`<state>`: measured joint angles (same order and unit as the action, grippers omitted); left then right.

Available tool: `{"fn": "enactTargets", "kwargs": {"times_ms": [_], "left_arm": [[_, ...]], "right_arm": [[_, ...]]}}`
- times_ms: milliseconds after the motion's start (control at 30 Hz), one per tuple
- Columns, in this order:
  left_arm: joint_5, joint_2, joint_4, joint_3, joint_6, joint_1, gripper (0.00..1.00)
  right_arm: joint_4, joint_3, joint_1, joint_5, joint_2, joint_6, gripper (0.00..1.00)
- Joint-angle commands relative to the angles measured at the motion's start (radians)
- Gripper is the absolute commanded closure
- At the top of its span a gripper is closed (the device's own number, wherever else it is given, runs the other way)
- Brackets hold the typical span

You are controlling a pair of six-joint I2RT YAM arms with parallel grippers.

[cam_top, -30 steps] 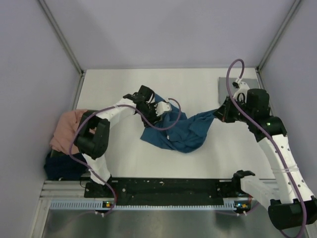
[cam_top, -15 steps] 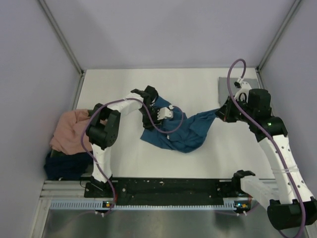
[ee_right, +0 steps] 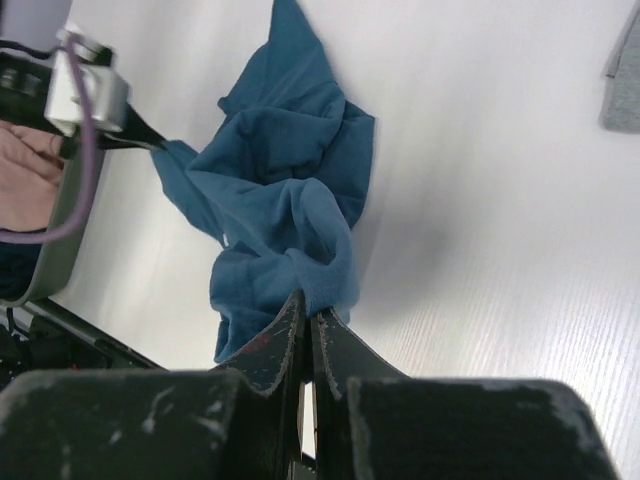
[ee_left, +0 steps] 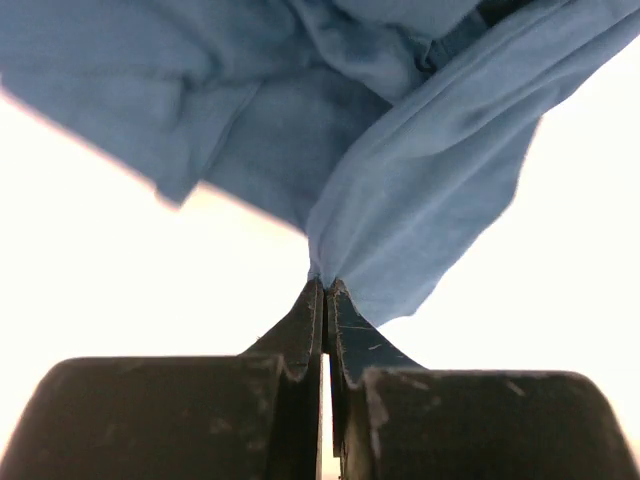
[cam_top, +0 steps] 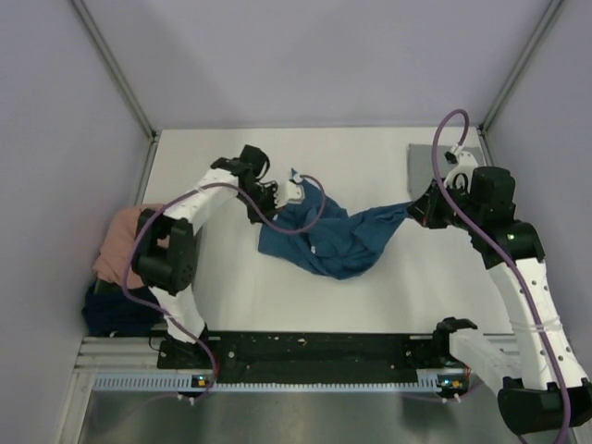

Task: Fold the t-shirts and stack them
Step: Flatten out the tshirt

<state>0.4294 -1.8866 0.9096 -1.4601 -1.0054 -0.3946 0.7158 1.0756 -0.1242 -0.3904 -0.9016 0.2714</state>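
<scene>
A crumpled teal-blue t-shirt [cam_top: 333, 239] lies mid-table, stretched between both grippers. My left gripper [cam_top: 280, 196] is shut on its left edge; in the left wrist view the cloth [ee_left: 430, 150] fans out from the pinched fingertips [ee_left: 327, 287]. My right gripper [cam_top: 414, 209] is shut on the shirt's right end, and a bunched fold [ee_right: 290, 200] hangs from its tips [ee_right: 308, 306]. A folded grey t-shirt [cam_top: 433, 163] lies flat at the back right. A salmon-pink t-shirt [cam_top: 125, 242] and a dark navy one [cam_top: 116, 311] are heaped at the left edge.
Grey walls and metal posts close in the white table [cam_top: 370, 296] on three sides. The black base rail [cam_top: 305, 350] runs along the near edge. Purple cables loop off both arms over the table.
My left gripper has shut on the teal shirt's left edge and drawn back toward the far left, pulling the cloth with it. The right gripper has kept its hold almost in place.
</scene>
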Motion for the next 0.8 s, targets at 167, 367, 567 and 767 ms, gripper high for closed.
{"fn": "enactTargets", "kwargs": {"times_ms": [167, 367, 567, 767], "left_arm": [[-0.150, 0.574, -0.064, -0.120, 0.310, 0.215, 1.00], [-0.328, 0.854, 0.041, -0.230, 0.310, 0.319, 1.00], [-0.420, 0.830, 0.242, -0.460, 0.335, 0.321, 1.00], [-0.501, 0.655, 0.161, -0.563, 0.327, 0.323, 1.00]], "right_arm": [[0.050, 0.392, 0.058, 0.047, -0.039, 0.003, 1.00], [0.143, 0.486, 0.069, 0.133, -0.019, -0.012, 1.00], [0.223, 0.510, 0.069, 0.111, 0.029, -0.008, 1.00], [0.173, 0.641, 0.069, 0.016, -0.123, -0.018, 1.00]]}}
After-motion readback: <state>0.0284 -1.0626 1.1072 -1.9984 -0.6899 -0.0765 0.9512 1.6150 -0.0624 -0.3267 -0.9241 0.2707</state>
